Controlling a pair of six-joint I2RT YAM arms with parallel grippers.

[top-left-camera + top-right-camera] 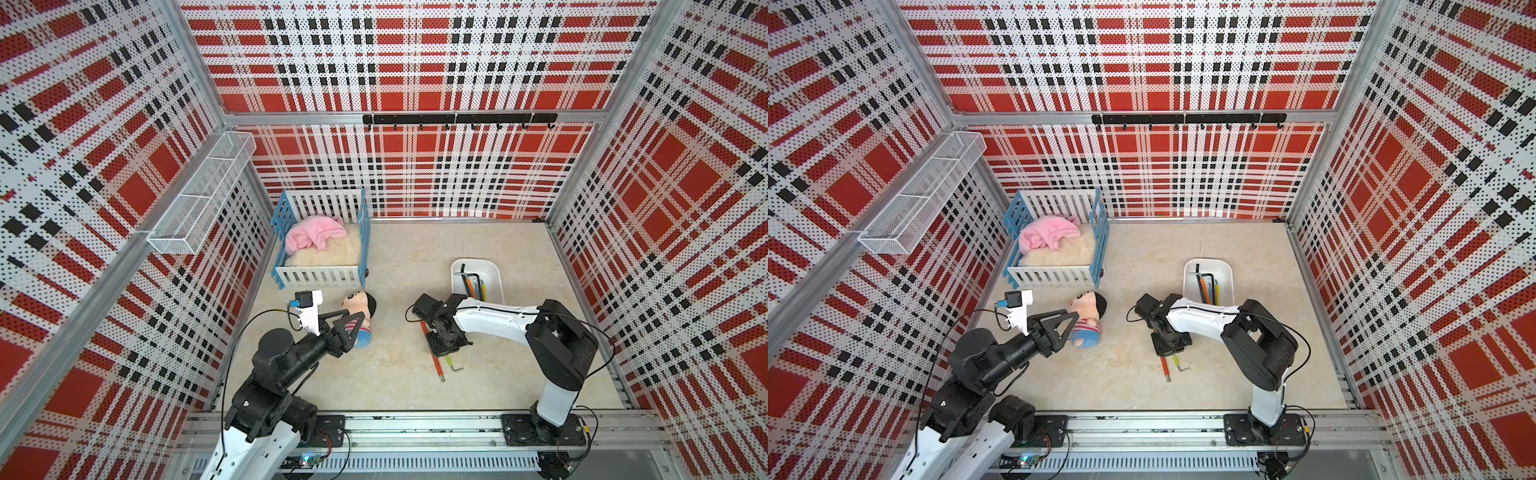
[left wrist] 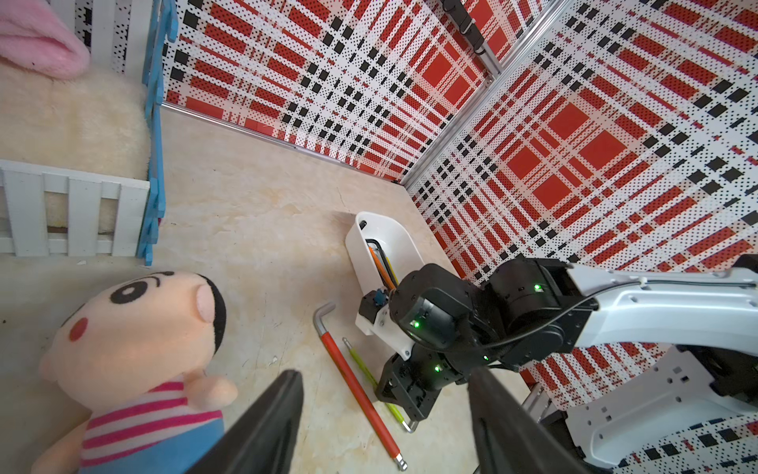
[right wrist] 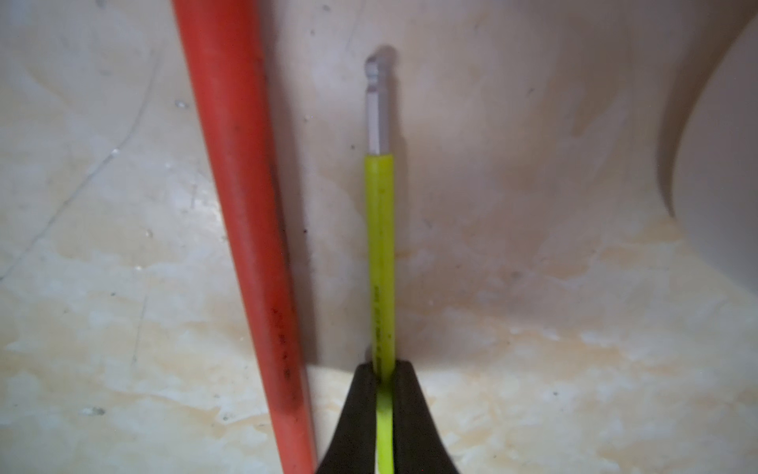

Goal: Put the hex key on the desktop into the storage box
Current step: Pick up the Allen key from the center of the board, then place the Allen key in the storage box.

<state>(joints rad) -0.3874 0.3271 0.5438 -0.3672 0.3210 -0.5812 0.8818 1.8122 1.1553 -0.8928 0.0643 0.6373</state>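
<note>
- Left wrist view: the left claw [image 2: 385, 373] was wide, with nothing between its dark fingers [image 2: 279, 410]. I think it waited to the side because the keys lay nearer the other arm.
- A soft doll [image 1: 360, 305] lay just beside the left claw and was not held. A toy crib [image 1: 320, 276] stood past the doll, farther from that claw.
- The red hex key [image 3: 246, 205] lay flat on the desktop [image 1: 395, 386]. It was just beside the right claw, on the side toward the left claw, and not in the jaws.
- The yellow-green hex key [image 3: 381, 246] was in the right claw [image 3: 384, 364]. The claw was pinched tight on the thin stick, one finger on each side. I think a skinny key lying flat has to be squeezed from the sides.
- The key's silver ball tip poked out in front of the claw. I could not tell if the key had left the desktop.
- The storage box [image 1: 498, 279] sat near, just past the right claw, ahead of the silver tip. Other hex keys [image 1: 473, 286] already lay inside. So I think two were left to go, this one and the red one.
</note>
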